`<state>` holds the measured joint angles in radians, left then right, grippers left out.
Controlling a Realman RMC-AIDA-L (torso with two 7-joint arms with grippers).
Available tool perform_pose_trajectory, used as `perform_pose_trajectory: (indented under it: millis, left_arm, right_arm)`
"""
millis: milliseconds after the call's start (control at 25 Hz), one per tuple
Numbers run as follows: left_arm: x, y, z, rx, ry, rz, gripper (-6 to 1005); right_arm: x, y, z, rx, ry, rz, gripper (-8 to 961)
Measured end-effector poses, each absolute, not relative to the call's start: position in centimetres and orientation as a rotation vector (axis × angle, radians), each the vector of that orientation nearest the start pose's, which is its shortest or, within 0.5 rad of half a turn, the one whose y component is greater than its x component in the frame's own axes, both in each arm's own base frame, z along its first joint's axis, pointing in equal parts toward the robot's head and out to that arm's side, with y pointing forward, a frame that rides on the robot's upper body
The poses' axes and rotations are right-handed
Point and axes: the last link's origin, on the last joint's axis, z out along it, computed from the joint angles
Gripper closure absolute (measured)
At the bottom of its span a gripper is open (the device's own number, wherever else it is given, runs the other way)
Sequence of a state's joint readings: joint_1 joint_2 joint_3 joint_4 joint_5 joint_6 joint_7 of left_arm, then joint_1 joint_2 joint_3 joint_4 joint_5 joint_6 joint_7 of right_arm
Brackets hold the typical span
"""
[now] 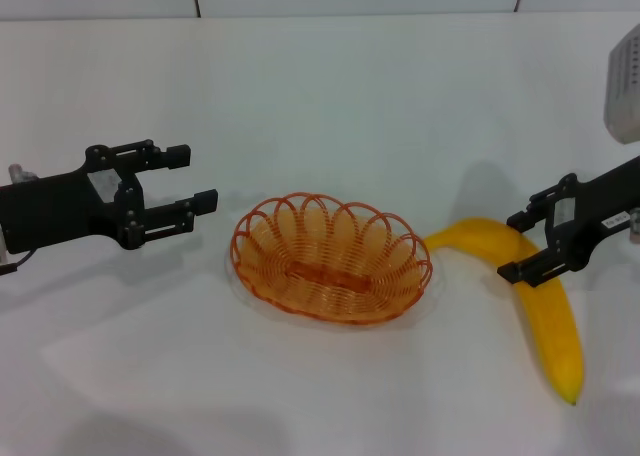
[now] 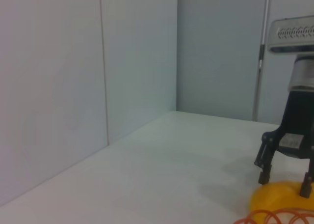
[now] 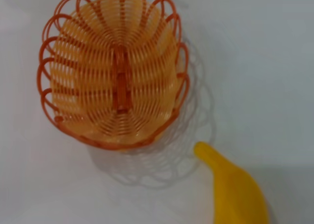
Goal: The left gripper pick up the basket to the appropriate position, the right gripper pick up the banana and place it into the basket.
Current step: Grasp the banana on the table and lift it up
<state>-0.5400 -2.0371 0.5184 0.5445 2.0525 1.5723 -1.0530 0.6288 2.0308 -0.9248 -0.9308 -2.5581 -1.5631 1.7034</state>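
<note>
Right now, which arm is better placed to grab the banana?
The right one. Its claw is open and straddles the banana near its bend, while the left claw hangs open on the far side of the basket.

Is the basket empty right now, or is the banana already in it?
Empty. The basket shows only bare wire inside; the banana lies on the table beside it, under the right end effector.

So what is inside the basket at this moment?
Nothing lies inside the basket; its wire floor shows bare in the head and right wrist views. The banana lies on the table beside it, with the right gripper over the fruit.
</note>
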Motion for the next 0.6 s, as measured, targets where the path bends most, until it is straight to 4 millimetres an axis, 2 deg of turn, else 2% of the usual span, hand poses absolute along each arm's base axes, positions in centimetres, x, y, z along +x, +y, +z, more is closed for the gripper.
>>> perform_pose_trajectory:
  millis: [360,600]
  left_arm:
    - [-28.4,32.8,1.4,-2.638,-0.335,-0.686,318]
    - [-28.5,32.8,1.4,-2.637,-0.337,-0.686,319]
  right_arm:
    - [27.5,35.2,2.5,-2.891,0.588,-0.353,198]
    - [28.4,35.9,3.0,-2.807,0.621,-0.417,198]
